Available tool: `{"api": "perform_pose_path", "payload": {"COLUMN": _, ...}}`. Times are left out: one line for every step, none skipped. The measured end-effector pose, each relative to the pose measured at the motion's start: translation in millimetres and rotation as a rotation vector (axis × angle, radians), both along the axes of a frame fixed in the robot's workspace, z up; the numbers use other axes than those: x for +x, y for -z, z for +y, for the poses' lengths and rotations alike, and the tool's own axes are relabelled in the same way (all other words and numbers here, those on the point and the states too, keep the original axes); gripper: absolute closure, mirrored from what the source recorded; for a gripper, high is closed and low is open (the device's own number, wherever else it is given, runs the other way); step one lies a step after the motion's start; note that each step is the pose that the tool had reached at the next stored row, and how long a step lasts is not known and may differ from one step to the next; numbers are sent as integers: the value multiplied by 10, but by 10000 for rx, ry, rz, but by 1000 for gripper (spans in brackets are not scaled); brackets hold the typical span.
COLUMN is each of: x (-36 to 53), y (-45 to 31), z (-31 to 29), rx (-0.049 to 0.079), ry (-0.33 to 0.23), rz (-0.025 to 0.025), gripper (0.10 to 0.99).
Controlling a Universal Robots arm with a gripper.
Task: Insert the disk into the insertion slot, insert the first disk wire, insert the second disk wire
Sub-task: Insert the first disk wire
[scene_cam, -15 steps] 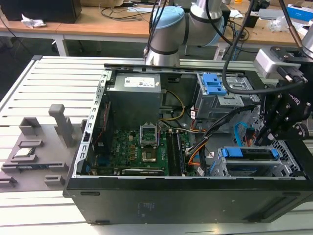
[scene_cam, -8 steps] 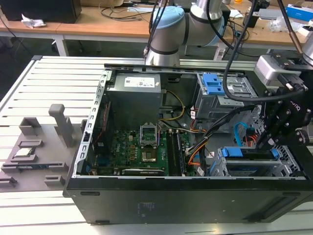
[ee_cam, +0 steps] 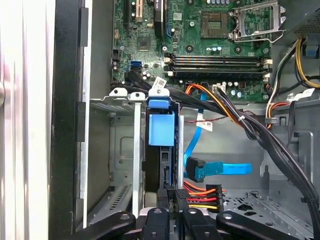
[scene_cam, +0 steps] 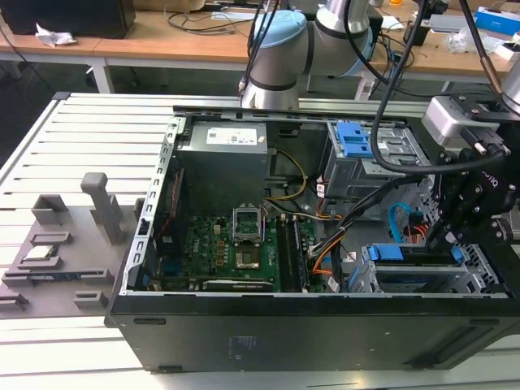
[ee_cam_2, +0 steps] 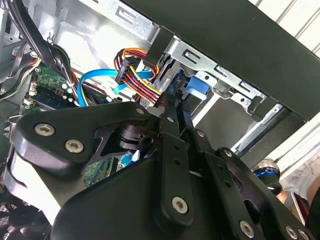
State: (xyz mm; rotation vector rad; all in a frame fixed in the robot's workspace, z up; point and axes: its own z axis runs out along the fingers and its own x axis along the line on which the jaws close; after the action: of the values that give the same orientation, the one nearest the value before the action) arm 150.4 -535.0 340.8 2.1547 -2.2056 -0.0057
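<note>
- Pinching, apparently, the plug end of the wire bundle (ee_cam: 200, 195) with the gripper (ee_cam: 172, 192), fingers pressed close, bottom centre of the first wrist view.
- Finding the drive (ee_cam: 161, 129) seated on edge in the cage (ee_cam: 136, 150), centre frame.
- Noting the blue cable (ee_cam: 230, 169) lying loose just right of the drive.
- Risking a skewed push: could jam the plug or slip it from the pinch.
- Could also snag the blue cable nearby.
</note>
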Motion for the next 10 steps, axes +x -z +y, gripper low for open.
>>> {"api": "perform_pose_path", "payload": {"x": 0, "y": 5, "z": 0, "rx": 4, "ry": -1, "rz": 1, "gripper": 918}}
{"api": "perform_pose_path", "payload": {"x": 1, "y": 13, "z": -1, "rx": 3, "ry": 0, "rz": 1, "gripper": 918}}
{"api": "perform_pose_path", "payload": {"x": 1, "y": 17, "z": -1, "rx": 1, "ry": -1, "rz": 1, "gripper": 918}}
{"api": "perform_pose_path", "payload": {"x": 1, "y": 21, "z": -2, "rx": 1, "ry": 0, "rz": 1, "gripper": 918}}
{"api": "perform_pose_path", "payload": {"x": 1, "y": 28, "z": -4, "rx": 2, "ry": 0, "rz": 0, "gripper": 918}}
{"api": "perform_pose_path", "payload": {"x": 2, "y": 35, "z": -5, "rx": 3, "ry": 0, "rz": 0, "gripper": 918}}
{"api": "perform_pose_path", "payload": {"x": 3, "y": 44, "z": -6, "rx": 0, "ry": -1, "rz": 0, "gripper": 918}}
{"api": "perform_pose_path", "payload": {"x": 3, "y": 49, "z": -7, "rx": -3, "ry": -1, "rz": 0, "gripper": 918}}
{"api": "perform_pose_path", "payload": {"x": 3, "y": 51, "z": -7, "rx": -7, "ry": 0, "rz": 0, "gripper": 918}}
{"api": "perform_pose_path", "payload": {"x": 4, "y": 54, "z": -7, "rx": -26, "ry": -1, "rz": 0, "gripper": 918}}
